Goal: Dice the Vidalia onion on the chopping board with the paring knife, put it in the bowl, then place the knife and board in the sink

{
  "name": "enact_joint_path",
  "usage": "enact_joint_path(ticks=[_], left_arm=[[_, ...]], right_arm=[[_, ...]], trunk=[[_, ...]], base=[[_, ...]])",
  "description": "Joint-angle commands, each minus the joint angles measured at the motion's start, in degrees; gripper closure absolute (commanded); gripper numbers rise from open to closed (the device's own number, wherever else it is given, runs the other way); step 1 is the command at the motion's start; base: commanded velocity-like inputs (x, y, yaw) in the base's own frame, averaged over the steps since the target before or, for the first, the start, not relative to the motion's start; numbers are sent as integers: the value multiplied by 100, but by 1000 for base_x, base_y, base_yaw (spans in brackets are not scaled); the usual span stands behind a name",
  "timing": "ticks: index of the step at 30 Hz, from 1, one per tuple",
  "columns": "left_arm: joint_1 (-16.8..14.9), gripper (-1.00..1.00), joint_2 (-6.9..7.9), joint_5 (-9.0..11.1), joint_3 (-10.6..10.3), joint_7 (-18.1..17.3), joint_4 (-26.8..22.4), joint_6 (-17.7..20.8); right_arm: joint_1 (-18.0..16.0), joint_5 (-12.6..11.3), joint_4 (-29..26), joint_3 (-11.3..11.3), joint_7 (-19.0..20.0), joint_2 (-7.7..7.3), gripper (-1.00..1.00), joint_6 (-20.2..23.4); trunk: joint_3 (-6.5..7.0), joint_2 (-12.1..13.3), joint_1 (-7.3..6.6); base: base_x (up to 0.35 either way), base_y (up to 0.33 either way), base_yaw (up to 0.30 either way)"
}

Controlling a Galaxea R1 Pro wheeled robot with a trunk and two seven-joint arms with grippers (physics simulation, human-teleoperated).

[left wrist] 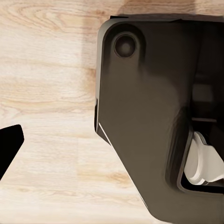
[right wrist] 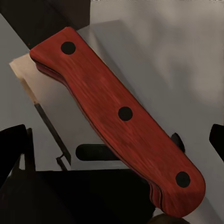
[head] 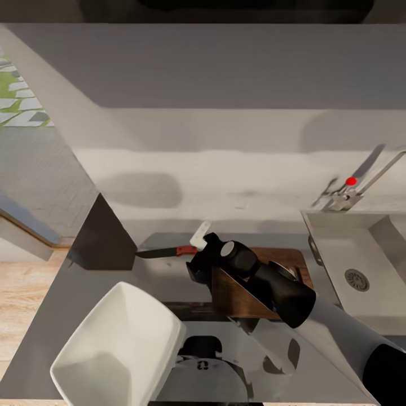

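Observation:
The paring knife (head: 163,252) lies on the grey countertop (head: 158,282), dark blade pointing left, reddish-brown handle (right wrist: 121,116) towards the board. My right gripper (head: 198,248) hovers right over that handle, open, with a dark finger on each side of it and apart from it. The dark brown chopping board (head: 282,262) lies under my right forearm, just left of the steel sink (head: 338,237) with its drain (head: 357,279). The white bowl (head: 118,344) sits large and tilted at the counter's near left. My left gripper hangs over the wooden floor (left wrist: 51,93), one black fingertip (left wrist: 9,149) showing. The onion is out of view.
The chrome tap (head: 366,172) with its red knob (head: 351,181) stands behind the sink. A dark wedge-shaped panel (head: 104,237) rises at the counter's left end. My own dark base (left wrist: 149,116) is close beside the left gripper. Pale wall runs behind the counter.

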Motion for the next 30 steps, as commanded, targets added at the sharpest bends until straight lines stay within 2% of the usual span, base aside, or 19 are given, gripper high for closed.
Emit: enact_joint_path(ticks=[1, 10, 14, 17, 30], left_arm=[[2, -100, 0, 24, 3, -11, -8, -7], [2, -100, 0, 24, 3, -11, -3, -7], [2, -100, 0, 24, 3, -11, -4, -7], [2, -100, 8, 25, 3, -11, -37, -7], [2, -100, 8, 25, 3, -11, -36, -7]], right_arm=[[-5, 3, 15, 11, -20, -4, -100, 20], [-5, 3, 14, 11, -22, -6, -100, 24], [-5, 3, 14, 10, -22, -10, -100, 27], [-5, 20, -48, 62, -116, 90, -100, -20], [-5, 17, -18, 54, -121, 79, -100, -66]], trunk=[[-17, -7, 5], [-86, -7, 5], [-92, -7, 5], [-91, -7, 5], [-91, -7, 5]], base=[[0, 0, 0], [0, 0, 0], [0, 0, 0], [0, 0, 0], [0, 0, 0]])
